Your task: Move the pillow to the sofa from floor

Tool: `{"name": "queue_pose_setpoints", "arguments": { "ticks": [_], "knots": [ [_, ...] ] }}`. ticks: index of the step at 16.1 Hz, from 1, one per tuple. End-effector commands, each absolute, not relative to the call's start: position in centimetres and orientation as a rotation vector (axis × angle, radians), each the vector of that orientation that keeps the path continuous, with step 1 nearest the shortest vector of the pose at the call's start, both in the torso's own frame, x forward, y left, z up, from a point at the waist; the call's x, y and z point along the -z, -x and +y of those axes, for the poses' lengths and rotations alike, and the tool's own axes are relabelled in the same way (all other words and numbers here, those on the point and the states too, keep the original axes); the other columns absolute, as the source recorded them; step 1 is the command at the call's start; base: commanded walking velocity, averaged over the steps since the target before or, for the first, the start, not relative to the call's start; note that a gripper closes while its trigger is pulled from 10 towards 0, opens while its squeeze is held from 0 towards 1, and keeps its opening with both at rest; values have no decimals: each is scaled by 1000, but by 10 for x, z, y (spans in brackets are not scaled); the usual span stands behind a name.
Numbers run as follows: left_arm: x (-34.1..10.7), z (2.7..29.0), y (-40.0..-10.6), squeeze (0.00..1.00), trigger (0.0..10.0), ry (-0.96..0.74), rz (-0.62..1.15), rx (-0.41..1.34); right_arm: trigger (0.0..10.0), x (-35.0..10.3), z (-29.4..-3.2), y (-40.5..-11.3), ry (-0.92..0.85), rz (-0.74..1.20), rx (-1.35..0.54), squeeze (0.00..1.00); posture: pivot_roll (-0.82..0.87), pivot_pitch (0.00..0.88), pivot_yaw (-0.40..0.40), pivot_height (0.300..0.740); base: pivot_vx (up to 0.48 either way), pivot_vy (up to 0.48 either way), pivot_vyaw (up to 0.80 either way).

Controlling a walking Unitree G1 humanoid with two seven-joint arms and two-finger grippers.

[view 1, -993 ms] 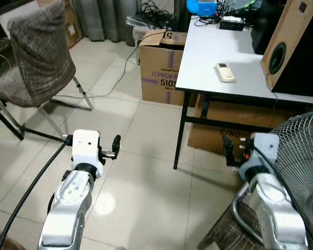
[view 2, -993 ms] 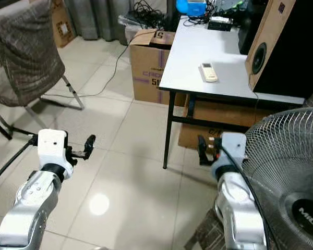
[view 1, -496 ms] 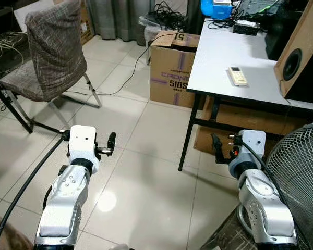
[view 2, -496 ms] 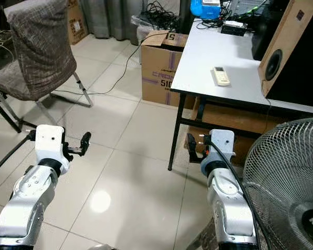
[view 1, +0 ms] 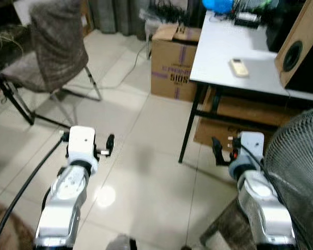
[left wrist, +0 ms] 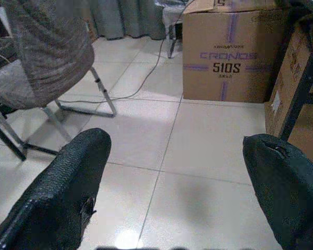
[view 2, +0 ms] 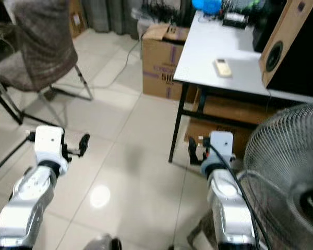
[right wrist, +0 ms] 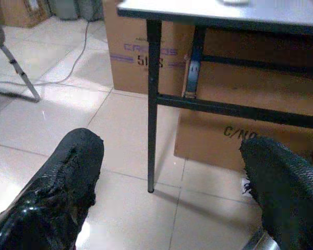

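On the left a chair [view 1: 52,49] with a grey-brown woven cover stands on the tiled floor [view 1: 146,172], its metal legs spread out on the tiles. A thin cable [view 1: 120,80] runs over the floor from behind the chair toward the boxes.

The left gripper [view 1: 109,145] is held out in front of the robot, above the tiles and near the chair legs. In the left wrist view its two black fingers [left wrist: 68,192] stand wide apart and nothing is between them; beyond them are the tiles, the chair and a cardboard box [left wrist: 229,49] with purple print.

In the middle this same box stands on the floor against the left edge of a white table [view 1: 224,67]. A white remote control [view 1: 239,66] lies on the table top, well apart from the edges. At the far edge of the table are a blue round thing [view 1: 218,5] and some dark devices with wires, too blurred to name. Under the table is another cardboard box [right wrist: 250,125].

The right gripper [view 1: 217,151] is held just beside the front table leg [right wrist: 153,109]. In the right wrist view its fingers [right wrist: 62,192] are also wide apart and hold nothing.

On the right a wooden speaker [view 1: 297,49] stands at the right edge of the table, and the wire cage of a fan [view 1: 297,172] is close to the right arm.

I cannot tell where the pillow is; the brown patch at the lower left corner [view 1: 0,234] is too blurred to name
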State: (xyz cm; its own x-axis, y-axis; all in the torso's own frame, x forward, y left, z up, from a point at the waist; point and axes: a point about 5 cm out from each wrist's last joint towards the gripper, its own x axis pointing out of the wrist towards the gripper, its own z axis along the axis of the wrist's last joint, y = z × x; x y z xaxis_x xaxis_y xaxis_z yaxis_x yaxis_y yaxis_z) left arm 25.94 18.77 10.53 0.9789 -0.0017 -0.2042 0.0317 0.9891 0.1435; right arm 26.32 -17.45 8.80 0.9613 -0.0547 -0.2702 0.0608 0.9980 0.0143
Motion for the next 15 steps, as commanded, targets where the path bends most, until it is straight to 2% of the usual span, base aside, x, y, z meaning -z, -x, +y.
{"name": "queue_pose_setpoints", "arguments": {
  "ticks": [1,10,15],
  "knots": [
    [-105,189,-260,0,10000,-167,202,7,10000,-90,-176,-264,-18,264,63,0,22,0,2,740,0,0,0],
    [-107,186,-262,0,10000,-182,181,21,10000,-93,-177,-266,6,241,38,0,23,0,1,740,0,0,0],
    [-107,186,-266,0,10000,-195,182,41,10000,-91,-178,-267,-1,245,65,0,11,0,28,740,0,-325,764]
  ]
}}
